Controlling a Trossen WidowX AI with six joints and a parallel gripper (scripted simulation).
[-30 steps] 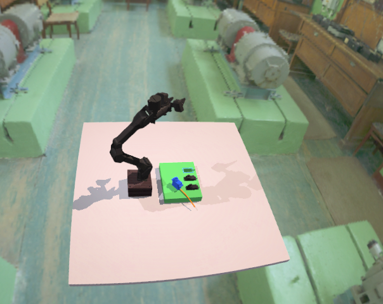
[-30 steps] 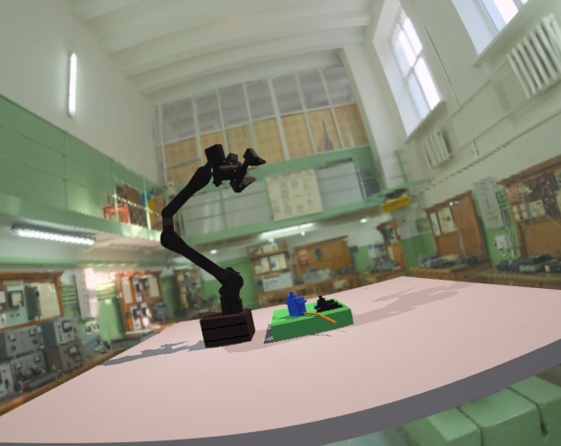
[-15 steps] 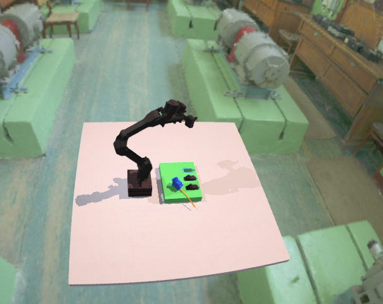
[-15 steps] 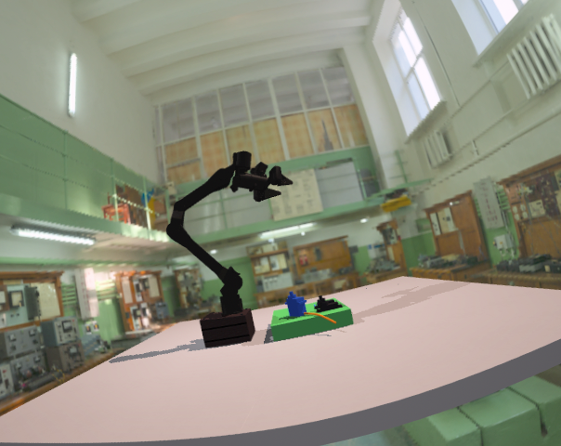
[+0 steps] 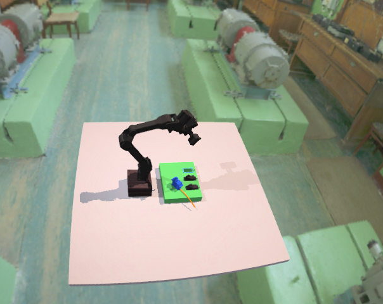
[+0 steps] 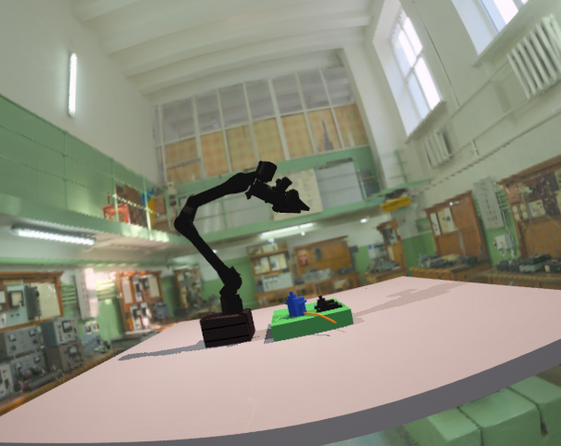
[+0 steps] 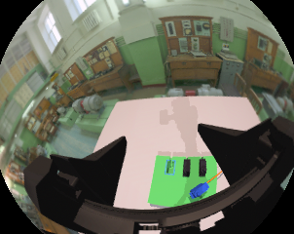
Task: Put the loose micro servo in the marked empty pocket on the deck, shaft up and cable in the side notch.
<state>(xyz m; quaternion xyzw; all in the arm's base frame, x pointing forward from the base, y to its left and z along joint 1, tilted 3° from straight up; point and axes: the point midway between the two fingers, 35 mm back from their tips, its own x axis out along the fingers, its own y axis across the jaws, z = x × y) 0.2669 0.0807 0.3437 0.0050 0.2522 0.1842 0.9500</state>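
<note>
The loose blue micro servo [image 5: 176, 183] [image 6: 296, 305] [image 7: 200, 190] stands on top of the green deck [image 5: 167, 168] [image 6: 290, 330] [image 7: 161, 194], outside the pocket. It looks upright, with a small knob on top. Its orange cable [image 5: 188, 198] [image 6: 321, 317] [image 7: 213, 177] runs out past the deck's edge. The empty pocket [image 5: 188, 170] [image 7: 170, 167], outlined in light blue, is at one end of a row with two black servos; it cannot be made out in the exterior view. My gripper [image 6: 305, 208] [image 7: 163, 134] is open and empty, high above the deck.
Two black servos sit in the deck beside the pocket, one near it [image 5: 189, 178] [image 7: 186, 167] and one farther [image 5: 191, 187] [image 7: 202, 167]. The arm's dark base [image 5: 139, 188] [image 6: 228, 328] stands beside the deck on the pale table [image 5: 172, 242] [image 6: 252, 388] [image 7: 137, 127].
</note>
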